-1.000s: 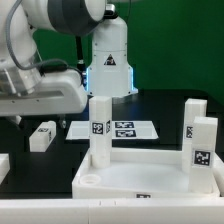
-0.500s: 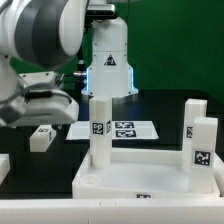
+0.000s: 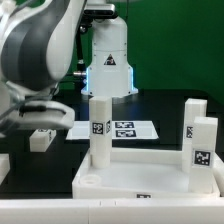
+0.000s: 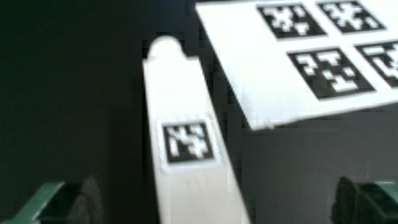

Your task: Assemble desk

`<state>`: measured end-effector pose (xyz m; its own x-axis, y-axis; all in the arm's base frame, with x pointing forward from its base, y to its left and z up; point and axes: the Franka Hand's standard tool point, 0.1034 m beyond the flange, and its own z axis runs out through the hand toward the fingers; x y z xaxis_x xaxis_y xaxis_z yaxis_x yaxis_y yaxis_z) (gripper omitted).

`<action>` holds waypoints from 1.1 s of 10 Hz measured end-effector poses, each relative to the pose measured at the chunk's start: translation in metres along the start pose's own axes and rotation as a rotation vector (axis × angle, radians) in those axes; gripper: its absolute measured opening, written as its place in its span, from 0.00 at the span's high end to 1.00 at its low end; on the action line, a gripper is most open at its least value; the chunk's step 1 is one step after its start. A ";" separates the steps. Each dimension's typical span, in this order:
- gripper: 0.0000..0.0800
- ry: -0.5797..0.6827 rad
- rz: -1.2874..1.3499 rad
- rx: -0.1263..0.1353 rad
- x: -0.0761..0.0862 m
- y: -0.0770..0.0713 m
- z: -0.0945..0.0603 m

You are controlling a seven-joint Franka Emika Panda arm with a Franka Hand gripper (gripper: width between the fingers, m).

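Desk tabletop [image 3: 130, 180] lying flat and upturned in the foreground of the exterior view, rim raised, round socket visible at the corner toward that view's left, long axis running across the picture. Three block legs standing upright in it: one [image 3: 100, 130] near the left corner, two [image 3: 203, 143] close together at the right side, each bearing a black-and-white tag, long axes vertical. Fourth leg [image 3: 42, 137] loose on the black table [image 3: 60, 160], well apart from the tabletop toward the exterior view's left, lying on its side, long axis running away from the camera at a slant. Same loose leg [image 4: 183, 135] seen lengthwise in the wrist view, tag facing up, rounded end pointing past the marker board's left side and clear of it. Gripper [image 4: 214, 205] spread wide over the near end of this leg, dark fingertips [image 4: 50, 203] on either side, nothing held; contact with the leg not discernible. Marker board flat on the table behind the tabletop. Surface black and matte. White arm base [image 3: 108, 62] with a warning triangle at the rear, green backdrop [image 3: 175, 50] behind. Arm housing large and blurred at the exterior view's upper left.
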<state>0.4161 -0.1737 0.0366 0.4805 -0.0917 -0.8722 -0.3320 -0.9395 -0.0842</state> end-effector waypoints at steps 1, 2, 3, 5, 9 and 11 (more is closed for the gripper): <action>0.19 -0.068 0.045 0.011 0.001 -0.001 0.006; 0.19 -0.070 0.041 0.001 0.004 -0.003 0.006; 0.19 -0.068 0.041 0.002 0.004 -0.003 0.005; 0.19 -0.062 0.043 -0.001 0.007 -0.002 0.007; 0.35 -0.048 0.039 -0.011 0.018 -0.008 0.019; 0.65 -0.048 0.039 -0.010 0.018 -0.007 0.019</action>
<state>0.4120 -0.1622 0.0129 0.4275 -0.1126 -0.8970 -0.3414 -0.9389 -0.0448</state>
